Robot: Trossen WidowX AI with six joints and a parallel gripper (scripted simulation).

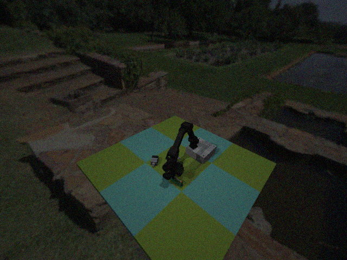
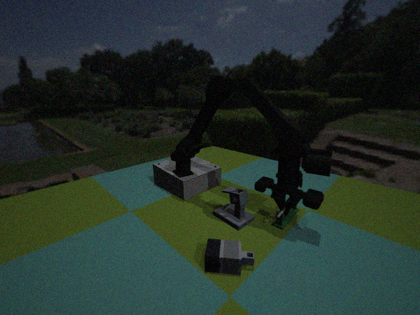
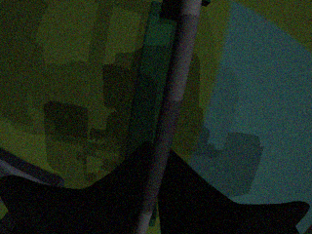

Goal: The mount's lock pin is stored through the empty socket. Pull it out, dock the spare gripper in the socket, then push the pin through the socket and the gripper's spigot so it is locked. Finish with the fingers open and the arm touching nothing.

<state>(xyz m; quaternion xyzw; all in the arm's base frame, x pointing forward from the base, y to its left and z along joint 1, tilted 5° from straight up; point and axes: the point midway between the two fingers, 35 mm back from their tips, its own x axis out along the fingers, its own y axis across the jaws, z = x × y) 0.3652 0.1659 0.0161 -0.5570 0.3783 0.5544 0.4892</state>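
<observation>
My gripper (image 2: 284,207) (image 3: 154,148) is shut on the lock pin (image 3: 177,83) (image 2: 280,213), a slim grey rod. It holds the pin slantwise just above a green holder (image 2: 289,217) (image 1: 175,181) (image 3: 146,93); whether pin and holder touch is unclear. The grey mount (image 2: 239,204) stands upright beside the gripper, its socket empty of the pin. Part of the mount (image 3: 29,168) shows at the left edge of the wrist view; in the top view the arm mostly hides it. The spare gripper (image 2: 230,256) (image 1: 154,160), a grey and black block with a holed spigot, lies apart from the mount.
The arm's base stands in a pale open box (image 1: 199,155) (image 2: 167,181) behind the mount. The chequered mat (image 1: 216,190) (image 2: 149,251) bears everything. The mount stands between the box and the spare gripper, with the green holder to its right in the exterior view.
</observation>
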